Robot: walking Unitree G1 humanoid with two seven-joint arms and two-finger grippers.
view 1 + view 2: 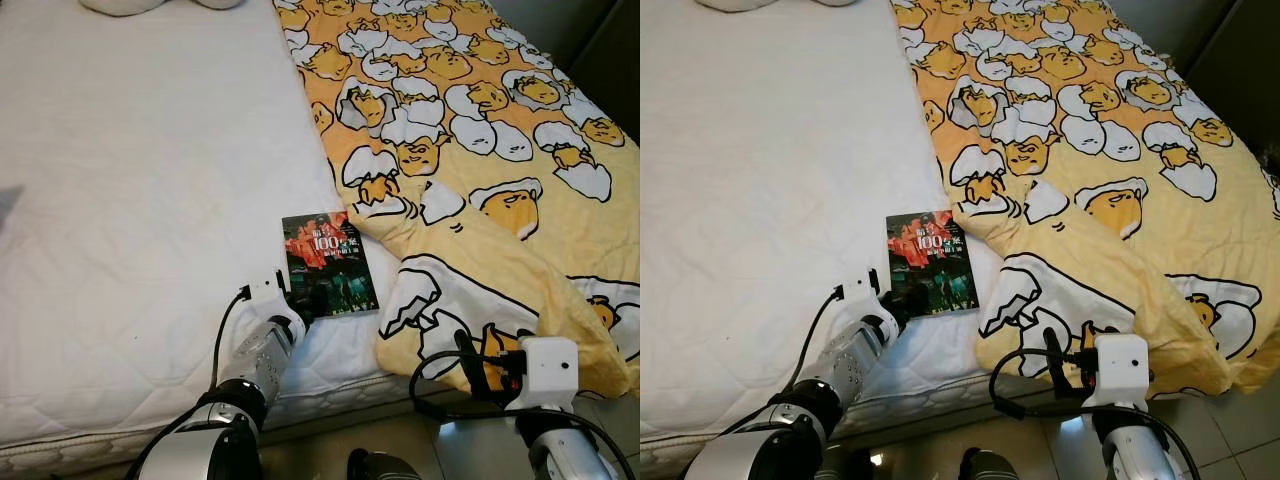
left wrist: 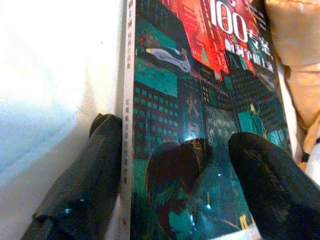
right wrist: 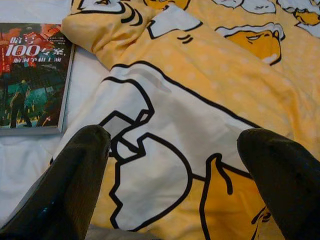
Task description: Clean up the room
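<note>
A dark paperback book with a red and teal cover lies flat on the white mattress, near its front edge. My left gripper is open at the book's near corner. One finger lies on the sheet beside the spine and the other rests over the cover. A yellow blanket printed with egg characters covers the bed's right half, and its folded edge touches the book's far right corner. My right gripper is open, low over the blanket's near edge, with nothing between its fingers.
A white stuffed toy shows at the bed's far end. The mattress's front edge runs just before my arms, with tiled floor below at the right. Black cables loop around my right wrist.
</note>
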